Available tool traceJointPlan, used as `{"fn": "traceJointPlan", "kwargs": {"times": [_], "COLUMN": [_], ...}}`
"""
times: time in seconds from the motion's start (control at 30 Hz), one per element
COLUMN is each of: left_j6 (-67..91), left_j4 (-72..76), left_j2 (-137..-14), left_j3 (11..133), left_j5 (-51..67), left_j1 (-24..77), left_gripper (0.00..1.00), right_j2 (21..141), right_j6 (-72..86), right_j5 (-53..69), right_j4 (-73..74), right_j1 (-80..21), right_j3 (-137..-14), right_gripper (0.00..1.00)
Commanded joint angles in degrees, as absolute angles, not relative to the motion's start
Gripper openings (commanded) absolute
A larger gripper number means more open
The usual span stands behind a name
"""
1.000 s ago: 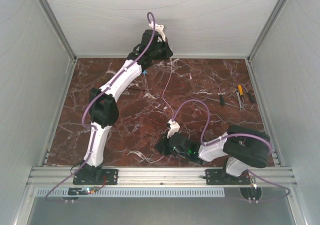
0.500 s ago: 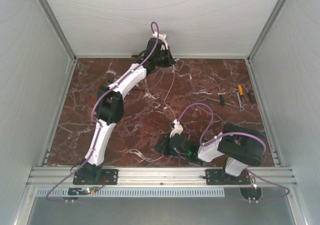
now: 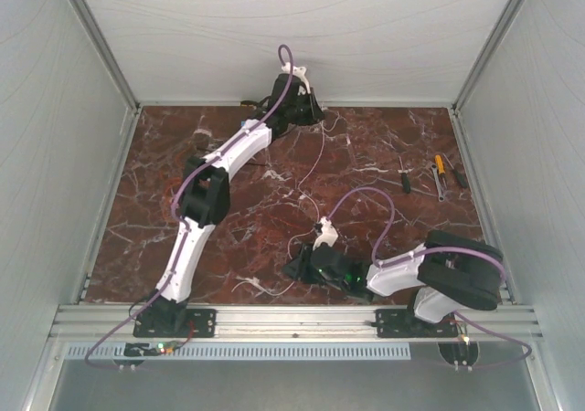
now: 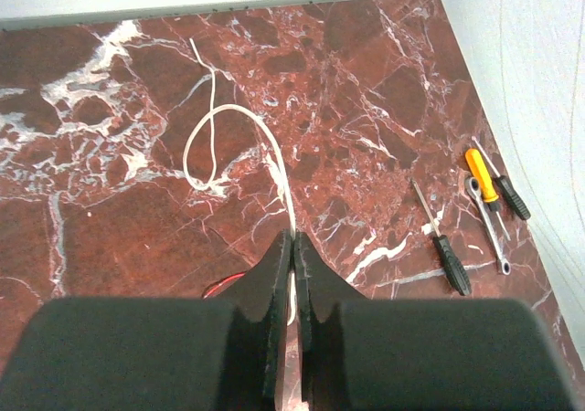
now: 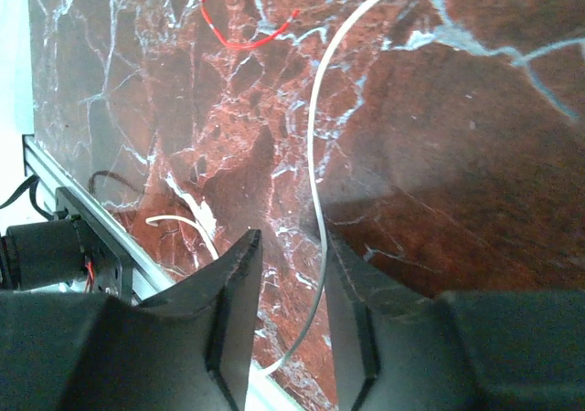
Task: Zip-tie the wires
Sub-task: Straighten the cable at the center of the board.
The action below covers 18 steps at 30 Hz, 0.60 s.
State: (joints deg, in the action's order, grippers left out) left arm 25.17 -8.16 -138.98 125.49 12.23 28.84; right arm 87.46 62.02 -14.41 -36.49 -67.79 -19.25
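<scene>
We are pinching the white wire (image 4: 265,142) in the left gripper (image 4: 292,274) and opening the right gripper (image 5: 291,292) to let go of it.

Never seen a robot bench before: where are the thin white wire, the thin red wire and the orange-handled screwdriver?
thin white wire (image 4: 279,169), left wrist view, its curved strand.
thin red wire (image 5: 239,45), right wrist view, its bend.
orange-handled screwdriver (image 4: 482,175), left wrist view, its handle.
</scene>
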Motion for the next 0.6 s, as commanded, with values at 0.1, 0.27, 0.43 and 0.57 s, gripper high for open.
{"fn": "traceJointPlan", "kwargs": {"times": [0.1, 0.27, 0.43, 0.57], "left_j6": [29.8, 31.5, 33.0, 33.3], "left_j4": [-4.0, -3.5, -3.3, -3.2], "left_j2": [-141.4, -141.4, -141.3, -140.1], "left_j3": [127.8, 127.8, 127.7, 127.6], "left_j5": [10.8, 9.9, 10.9, 11.2], "left_j1": [29.7, 30.0, 30.0, 30.0], "left_gripper": [0.00, 0.00, 0.10, 0.32], "right_j2": [79.1, 71.2, 62.9, 55.9], "right_j6": [65.0, 63.8, 60.8, 57.3], "right_j5": [-20.5, -22.7, -24.6, -26.6], "right_j4": [-14.9, -9.8, -3.4, 3.2], "right_j1": [-67.5, -67.6, -67.6, -67.2], "right_j3": [-18.7, -17.5, -18.4, -19.9], "right_gripper": [0.37, 0.50, 0.63, 0.77]}}
